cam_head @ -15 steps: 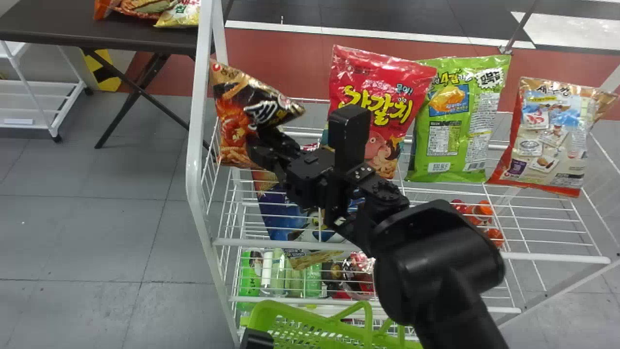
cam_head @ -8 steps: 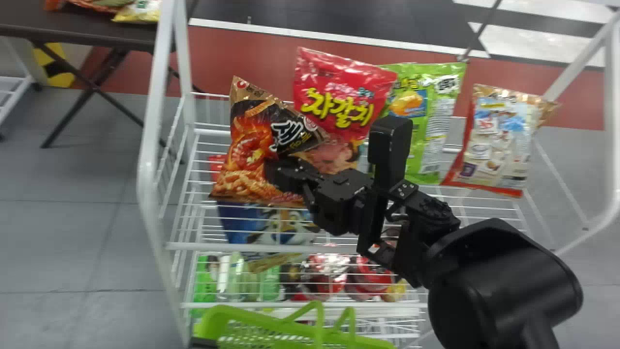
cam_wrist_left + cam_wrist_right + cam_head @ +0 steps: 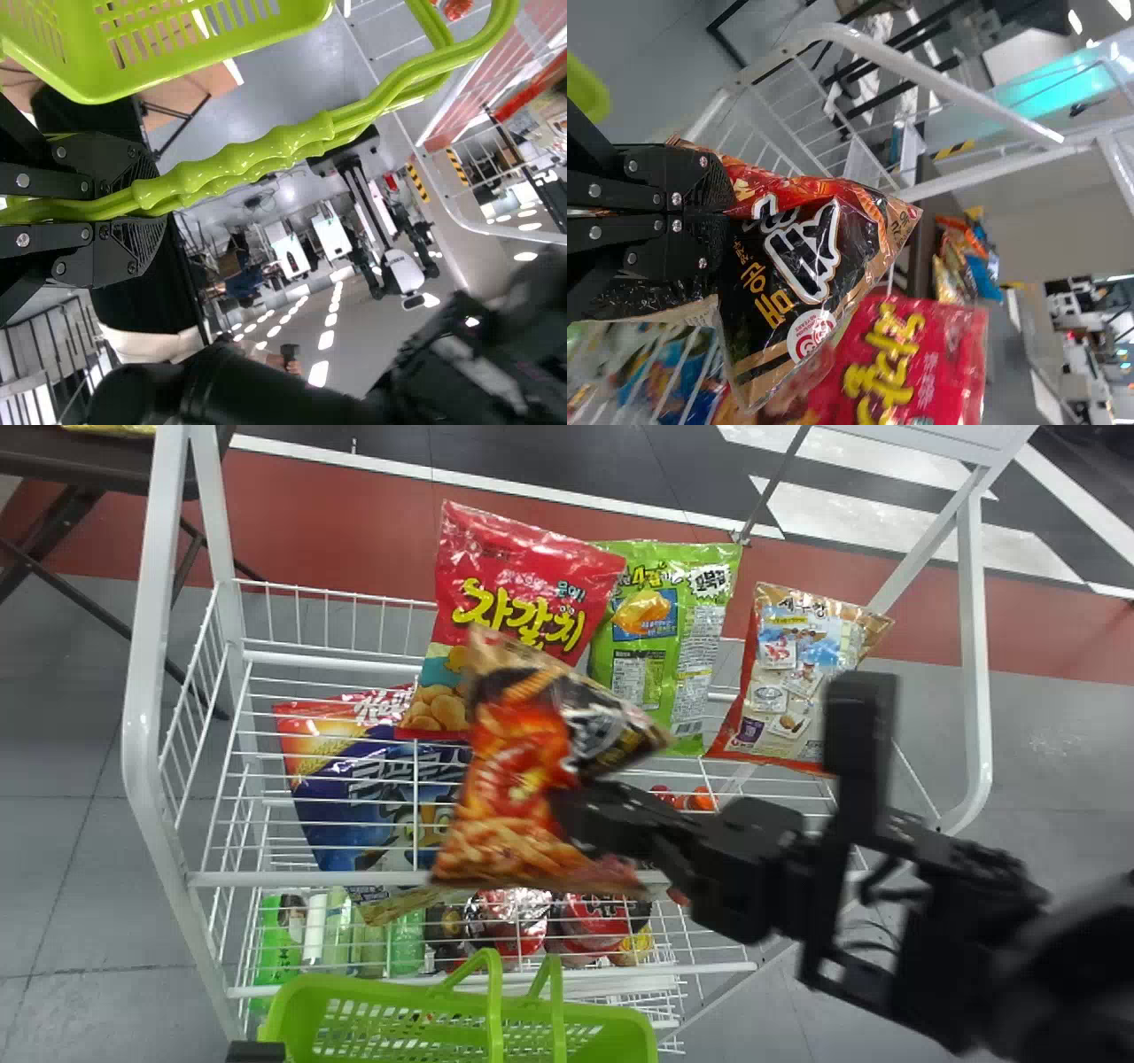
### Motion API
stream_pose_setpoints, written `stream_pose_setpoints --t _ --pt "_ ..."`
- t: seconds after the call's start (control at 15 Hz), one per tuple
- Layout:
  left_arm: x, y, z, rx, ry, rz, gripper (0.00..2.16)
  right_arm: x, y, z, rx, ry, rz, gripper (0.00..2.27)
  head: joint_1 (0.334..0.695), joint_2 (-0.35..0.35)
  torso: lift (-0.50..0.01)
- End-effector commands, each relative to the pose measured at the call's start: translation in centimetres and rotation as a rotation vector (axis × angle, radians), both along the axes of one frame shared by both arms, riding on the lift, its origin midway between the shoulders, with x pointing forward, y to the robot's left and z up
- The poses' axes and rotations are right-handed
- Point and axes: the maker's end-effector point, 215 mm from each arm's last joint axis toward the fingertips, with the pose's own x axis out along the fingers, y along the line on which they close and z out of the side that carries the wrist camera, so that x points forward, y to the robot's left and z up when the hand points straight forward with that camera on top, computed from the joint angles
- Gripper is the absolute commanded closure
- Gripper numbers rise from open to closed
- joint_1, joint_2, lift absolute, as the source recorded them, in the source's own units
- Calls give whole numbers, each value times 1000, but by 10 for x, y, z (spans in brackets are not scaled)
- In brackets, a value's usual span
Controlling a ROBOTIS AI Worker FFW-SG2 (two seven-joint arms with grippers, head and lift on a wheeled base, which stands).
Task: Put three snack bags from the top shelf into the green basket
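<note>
Right gripper (image 3: 578, 808) pointing left, pinching dark snack bag (image 3: 509, 779) | left gripper (image 3: 146, 208) clamping handles (image 3: 257, 158) of green basket (image 3: 291, 1005)

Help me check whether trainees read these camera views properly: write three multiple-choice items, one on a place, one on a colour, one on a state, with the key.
1. Where is the green basket?
A) On the top shelf
B) Hanging by its handles from the left gripper
C) On the dark table

2. What colour is the bag between the red bag and the pale, red-edged bag?
A) Blue
B) Purple
C) Green

3. What is the right gripper doing?
A) Pinching a black-and-orange bag
B) Standing open
C) Gripping a bottle

Key:
1 B: the left wrist view shows its fingers around the handles.
2 C: the head view shows it beside both.
3 A: its fingers clamp the bag in the right wrist view.
</note>
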Motion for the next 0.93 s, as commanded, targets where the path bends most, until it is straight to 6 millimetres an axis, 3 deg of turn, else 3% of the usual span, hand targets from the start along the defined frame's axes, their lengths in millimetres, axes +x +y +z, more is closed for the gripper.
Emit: stream_pose_setpoints --t 0.0,0.2,0.4,0.53,0.67,0.87 --pt "8 4 3 -15 -8 22 1598 -22 -39 3 -22 24 -79 2223 695 -350 -47" --pt "12 7 4 -23 -19 35 1598 -48 -90 5 -41 70 -146 2223 695 -350 -47" --pt "14 8 5 -25 -25 44 1598 -102 -111 -19 9 296 -175 2223 695 -350 -47" --pt "18 9 6 -30 -28 54 1598 -123 -109 -28 36 359 -157 2223 695 -350 -47" --pt "18 8 7 -33 -27 57 1598 -131 -98 -34 72 392 -130 2223 695 -350 -47" --pt "20 7 10 -39 -30 62 1598 -158 -59 -71 144 525 -54 2219 695 -350 -47"
